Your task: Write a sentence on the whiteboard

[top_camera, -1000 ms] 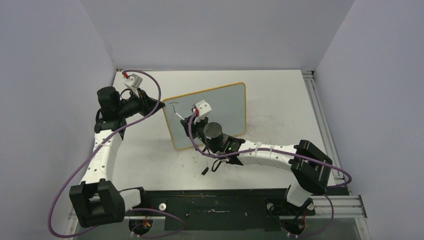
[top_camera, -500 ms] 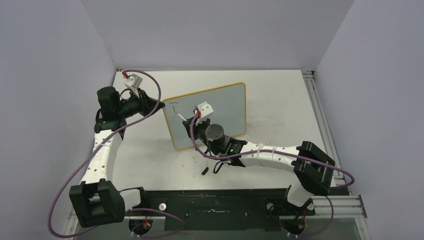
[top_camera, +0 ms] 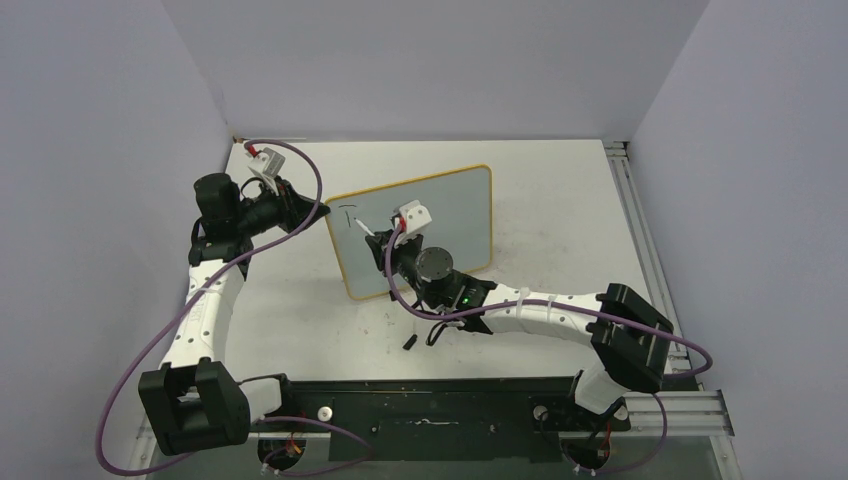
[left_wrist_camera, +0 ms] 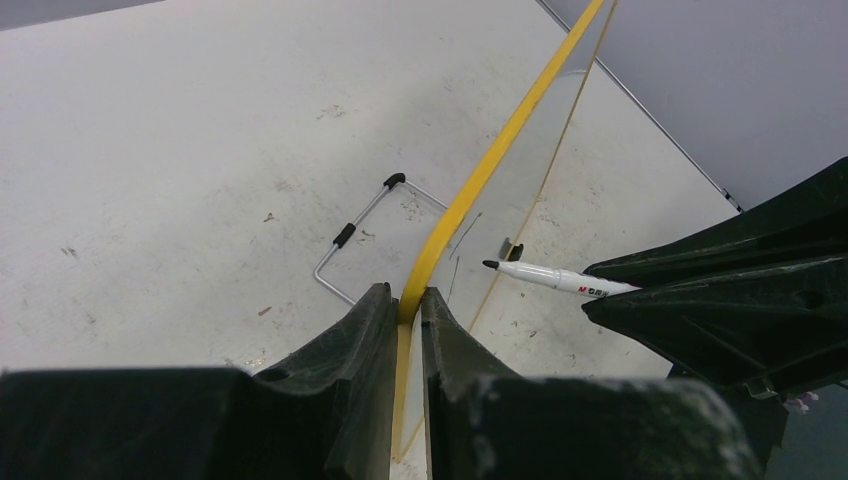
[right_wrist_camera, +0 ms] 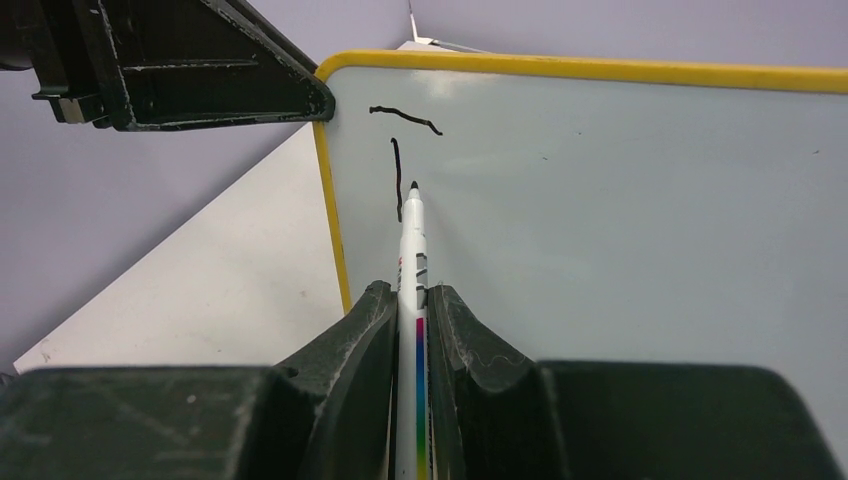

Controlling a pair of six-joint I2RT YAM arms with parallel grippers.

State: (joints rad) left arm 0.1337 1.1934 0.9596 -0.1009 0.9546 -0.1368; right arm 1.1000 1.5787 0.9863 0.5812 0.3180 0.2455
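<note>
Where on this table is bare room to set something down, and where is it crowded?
Widest bare stretch: the table right of the whiteboard, up to the side rail. A narrower strip lies behind the board by the back wall. Crowded: the board's left edge, clamped by the left tool, and its face, where the right tool holds the marker.

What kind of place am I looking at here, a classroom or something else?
Probably a robot lab test cell: plain walls box in a scuffed table, with two cabled arms bolted at its near edge.
</note>
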